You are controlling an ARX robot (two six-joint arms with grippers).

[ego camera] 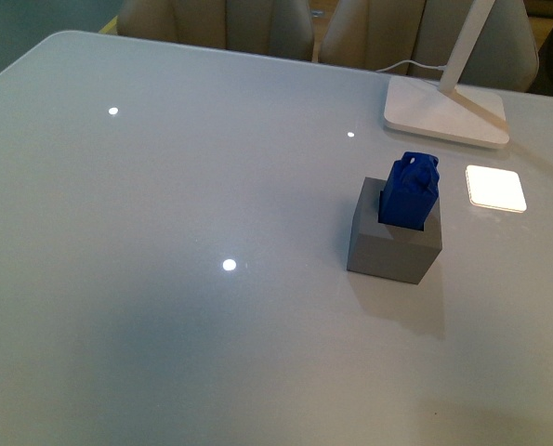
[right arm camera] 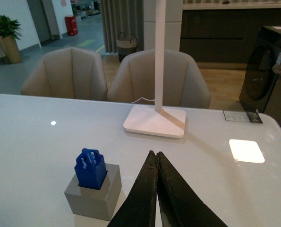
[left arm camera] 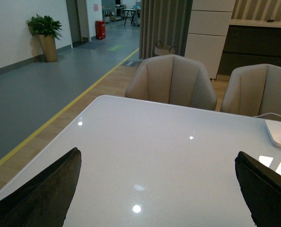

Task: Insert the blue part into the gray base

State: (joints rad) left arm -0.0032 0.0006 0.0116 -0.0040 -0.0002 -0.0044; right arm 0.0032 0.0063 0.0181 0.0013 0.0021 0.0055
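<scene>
The blue part stands upright in the square hole of the gray base, its upper half and loop handle sticking out. The pair sits on the white table, right of centre. In the right wrist view the blue part sits in the gray base. My right gripper is shut and empty, beside the base and apart from it. My left gripper is open and empty over bare table; its dark fingers show at both sides. Neither arm shows in the front view.
A white lamp foot with its slanted stem stands at the back right, its cable running off behind. A bright square of light lies right of the base. Beige chairs stand along the table's far edge.
</scene>
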